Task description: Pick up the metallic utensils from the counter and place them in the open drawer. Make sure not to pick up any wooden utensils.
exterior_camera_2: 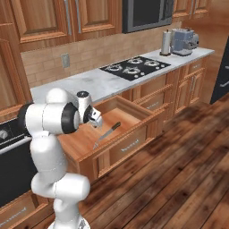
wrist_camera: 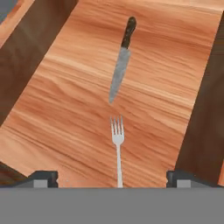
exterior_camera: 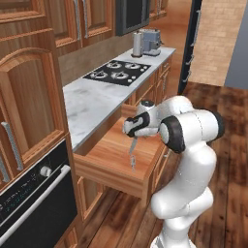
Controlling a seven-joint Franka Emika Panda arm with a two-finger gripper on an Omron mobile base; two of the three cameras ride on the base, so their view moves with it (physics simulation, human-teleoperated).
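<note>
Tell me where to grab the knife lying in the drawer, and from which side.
Probably the dark handle, from straight above. The knife lies flat on the drawer floor, so only its top is free. The handle looks thicker and blunter than the blade, whose tip points toward the fork. Close across the handle's narrow width.

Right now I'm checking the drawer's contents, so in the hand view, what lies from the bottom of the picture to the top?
Going up the hand view: fork → knife, blade end first, then its dark handle; both over the drawer floor.
</note>
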